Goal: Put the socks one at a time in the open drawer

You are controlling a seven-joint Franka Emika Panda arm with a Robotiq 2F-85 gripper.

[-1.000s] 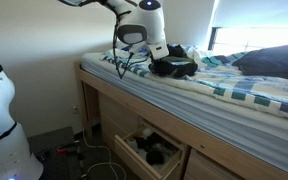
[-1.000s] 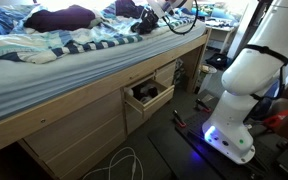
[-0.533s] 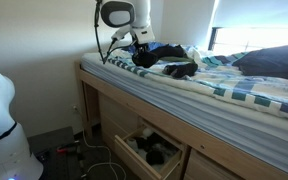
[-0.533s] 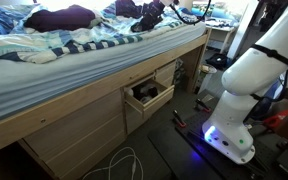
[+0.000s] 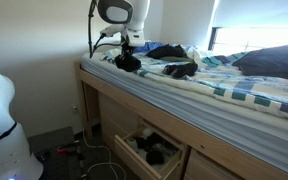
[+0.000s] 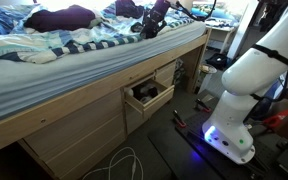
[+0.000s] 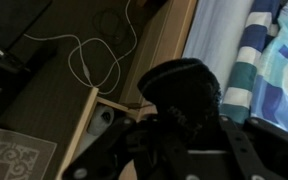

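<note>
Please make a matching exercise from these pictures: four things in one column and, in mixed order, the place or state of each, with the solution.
1. gripper
2. drawer
3. navy pillow
4. white robot base

a. standing on a black platform
b. lying on the striped bedding
c. pulled open
d. closed on a black sock

Pairs: 1-d, 2-c, 3-b, 4-a

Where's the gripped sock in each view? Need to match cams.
Exterior view: sock hangs from the gripper, upper centre-left, above the bed edge.
Exterior view: top centre, at the bed's end.
Wrist view: centre.
Shared landmark: striped bedding.
</note>
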